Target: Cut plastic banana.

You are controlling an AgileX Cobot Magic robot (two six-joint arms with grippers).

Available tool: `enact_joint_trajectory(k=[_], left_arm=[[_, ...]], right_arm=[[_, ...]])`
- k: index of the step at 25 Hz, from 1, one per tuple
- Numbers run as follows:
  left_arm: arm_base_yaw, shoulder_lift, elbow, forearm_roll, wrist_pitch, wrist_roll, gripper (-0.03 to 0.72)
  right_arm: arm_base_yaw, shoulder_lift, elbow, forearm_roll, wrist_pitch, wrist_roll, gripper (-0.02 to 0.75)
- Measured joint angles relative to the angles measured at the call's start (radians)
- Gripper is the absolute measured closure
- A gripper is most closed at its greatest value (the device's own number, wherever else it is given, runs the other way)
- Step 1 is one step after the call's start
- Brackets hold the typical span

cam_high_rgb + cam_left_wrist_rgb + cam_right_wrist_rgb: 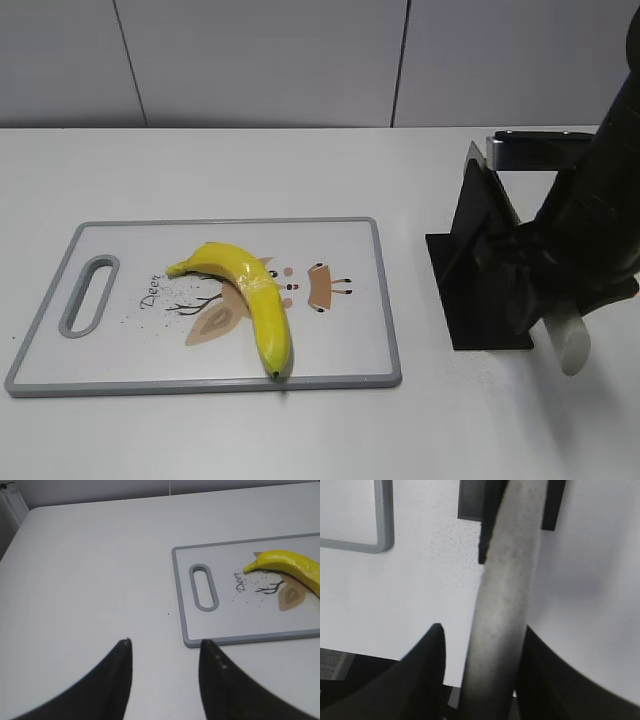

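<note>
Right hand (480, 650) around grey handle (505, 595), left hand (165, 652) parted, empty

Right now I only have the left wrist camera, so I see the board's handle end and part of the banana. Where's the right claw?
Observer: The right claw is at the black stand, to the right of the cutting board and off it.
Operator: Is it holding anything?
Observer: A pale grey handle runs between its fingers. I can't tell whether they grip it.
Operator: And the rest of the banana?
Observer: The banana is whole. It curves toward the board's near edge, and its dark tip is almost at the rim.
</note>
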Motion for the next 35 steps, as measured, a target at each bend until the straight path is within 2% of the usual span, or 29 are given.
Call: enact_joint_trajectory(k=[2,3,11,17,27,35], left_arm=[[0.0,0.0,0.0,0.0,0.0,0.0,0.262],[0.0,0.0,0.0,0.0,0.0,0.0,0.262],[0.0,0.0,0.0,0.0,0.0,0.0,0.262],[0.0,0.0,0.0,0.0,0.0,0.0,0.262],[0.0,0.0,0.0,0.0,0.0,0.0,0.262],[0.0,0.001,-0.013,0.019,-0.031,0.0,0.262]], right_arm=[[0.0,0.0,0.0,0.0,0.009,0.011,0.514],[0.0,0.0,0.0,-0.005,0.015,0.029,0.547],[-0.001,-0.003,0.0,0.012,0.022,0.044,0.547],[-0.001,-0.108,-0.006,0.01,0.029,0.074,0.547],[0.0,-0.268,-0.126,-0.029,0.061,0.085,0.549],[0.0,-0.28,-0.223,-0.038,0.081,-0.053,0.549]])
